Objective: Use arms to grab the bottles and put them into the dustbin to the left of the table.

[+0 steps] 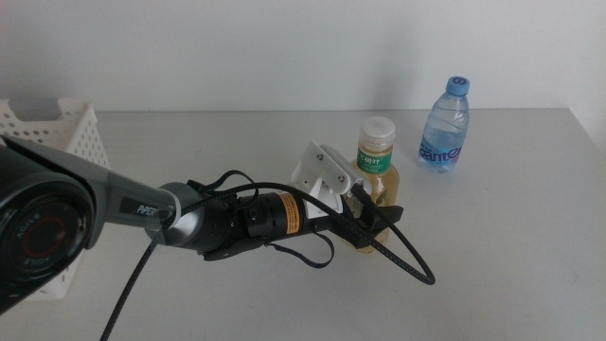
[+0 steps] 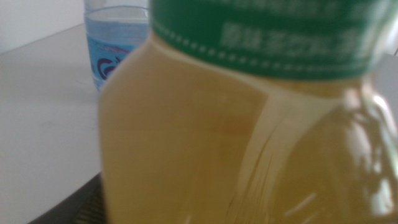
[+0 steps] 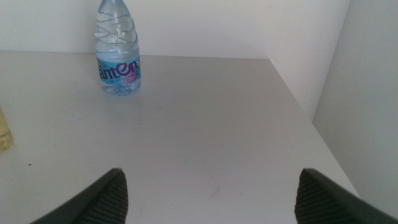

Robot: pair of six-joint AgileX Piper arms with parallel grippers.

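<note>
Plain white wall (image 1: 284,47) behind.

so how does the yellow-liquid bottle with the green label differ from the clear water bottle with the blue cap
The yellow-liquid bottle with white cap and green label sits between the left gripper's jaws; the clear water bottle with blue cap stands free, farther back. The yellow one is squatter, the blue-capped one slimmer. Both stand upright on the light-grey table.

Dustbin (image 1: 66,128) far left – tea bottle (image 1: 377,166) mid-table, water bottle (image 1: 445,128) behind-right.
</note>
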